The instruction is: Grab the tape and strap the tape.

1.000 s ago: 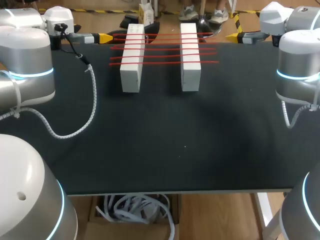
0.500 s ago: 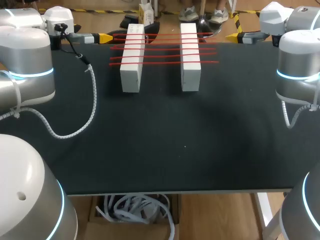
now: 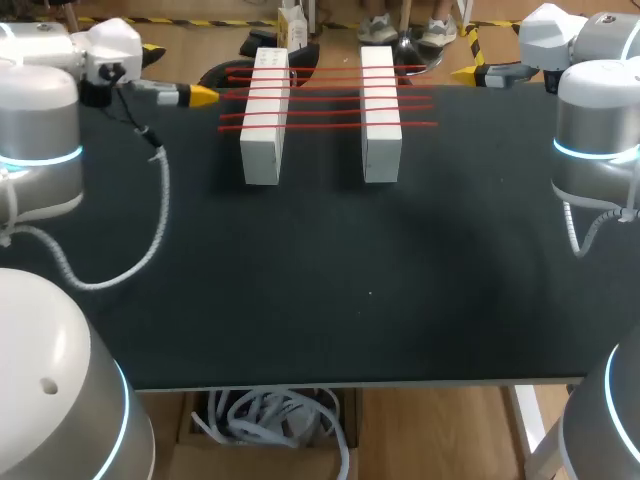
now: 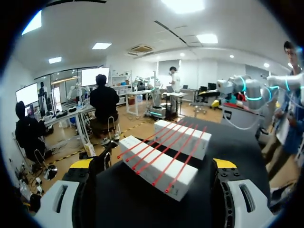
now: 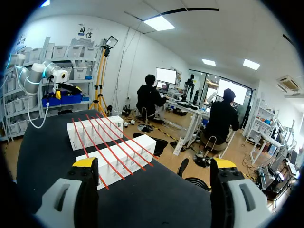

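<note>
Risk no. 1: left gripper [image 3: 200, 96], fingers spread wide, sits just beside the red tape strands [image 3: 330, 97] stretched over two white blocks [image 3: 262, 140] at the table's far side. A careless approach could snag several strands at once (they lie close together) or shove a block. Right gripper [image 3: 467, 72], also spread, hangs w/ more clearance. Tabletop [image 3: 330, 280]: black, matte, probably grippy; little room btwn blocks & far edge.
</note>
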Controlling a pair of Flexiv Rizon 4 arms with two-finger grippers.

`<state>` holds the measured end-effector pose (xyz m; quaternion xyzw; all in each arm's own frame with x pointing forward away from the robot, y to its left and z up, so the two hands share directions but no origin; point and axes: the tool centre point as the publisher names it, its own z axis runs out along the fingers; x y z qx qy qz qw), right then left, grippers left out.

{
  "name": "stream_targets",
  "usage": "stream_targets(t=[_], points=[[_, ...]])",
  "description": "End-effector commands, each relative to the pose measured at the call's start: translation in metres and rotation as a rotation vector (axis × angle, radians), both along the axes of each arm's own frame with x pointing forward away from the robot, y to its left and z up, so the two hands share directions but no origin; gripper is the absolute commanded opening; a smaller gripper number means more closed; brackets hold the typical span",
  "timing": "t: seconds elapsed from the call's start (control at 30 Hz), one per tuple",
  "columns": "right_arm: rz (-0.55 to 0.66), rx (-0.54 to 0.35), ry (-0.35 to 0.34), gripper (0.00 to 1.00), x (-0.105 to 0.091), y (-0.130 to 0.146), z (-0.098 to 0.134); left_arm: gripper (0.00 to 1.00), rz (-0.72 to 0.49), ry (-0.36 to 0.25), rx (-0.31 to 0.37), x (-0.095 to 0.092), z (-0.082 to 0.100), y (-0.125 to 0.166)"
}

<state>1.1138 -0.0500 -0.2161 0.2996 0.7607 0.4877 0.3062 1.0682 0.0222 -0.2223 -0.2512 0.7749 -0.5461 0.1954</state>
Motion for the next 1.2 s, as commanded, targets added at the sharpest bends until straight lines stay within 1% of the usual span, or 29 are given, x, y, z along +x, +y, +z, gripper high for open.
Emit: stream_targets(t=[0.03, 0.07, 0.6, 0.63, 0.67, 0.73, 0.77, 0.8, 0.83, 0.87, 0.9, 0.93, 1.0, 1.03, 1.2], points=[[0.000, 0.000, 0.000, 1.00, 0.000, 0.000, 0.000, 1.00, -0.181, -0.022, -0.024, -0.017, 0.001, 0.018], [0.000, 0.000, 0.000, 1.00, 0.000, 0.000, 0.000, 1.00, -0.204, -0.033, -0.033, -0.020, 0.001, 0.018], [0.000, 0.000, 0.000, 1.00, 0.000, 0.000, 0.000, 1.00, -0.204, -0.033, -0.033, -0.020, 0.001, 0.018], [0.000, 0.000, 0.000, 1.00, 0.000, 0.000, 0.000, 1.00, -0.231, -0.054, -0.060, -0.021, 0.001, 0.018], [0.000, 0.000, 0.000, 1.00, 0.000, 0.000, 0.000, 1.00, -0.241, -0.065, -0.057, -0.022, 0.000, 0.018], [0.000, 0.000, 0.000, 1.00, 0.000, 0.000, 0.000, 1.00, -0.285, -0.109, -0.105, -0.024, -0.001, 0.017], [0.000, 0.000, 0.000, 1.00, 0.000, 0.000, 0.000, 1.00, -0.301, -0.122, -0.103, -0.025, -0.002, 0.016], [0.000, 0.000, 0.000, 1.00, 0.000, 0.000, 0.000, 1.00, -0.332, -0.145, -0.119, -0.026, -0.002, 0.015], [0.000, 0.000, 0.000, 1.00, 0.000, 0.000, 0.000, 1.00, -0.358, -0.157, -0.126, -0.027, -0.003, 0.013], [0.000, 0.000, 0.000, 1.00, 0.000, 0.000, 0.000, 1.00, -0.379, -0.155, -0.124, -0.027, -0.005, 0.012], [0.000, 0.000, 0.000, 1.00, 0.000, 0.000, 0.000, 1.00, -0.413, -0.176, -0.132, -0.028, -0.006, 0.011], [0.000, 0.000, 0.000, 1.00, 0.000, 0.000, 0.000, 1.00, -0.431, -0.184, -0.125, -0.029, -0.007, 0.009], [0.000, 0.000, 0.000, 1.00, 0.000, 0.000, 0.000, 1.00, -0.472, -0.183, -0.131, -0.030, -0.010, 0.008], [0.000, 0.000, 0.000, 1.00, 0.000, 0.000, 0.000, 1.00, -0.483, -0.171, -0.115, -0.030, -0.012, 0.007], [0.000, 0.000, 0.000, 1.00, 0.000, 0.000, 0.000, 1.00, -0.531, -0.151, -0.120, -0.032, -0.024, 0.003]])
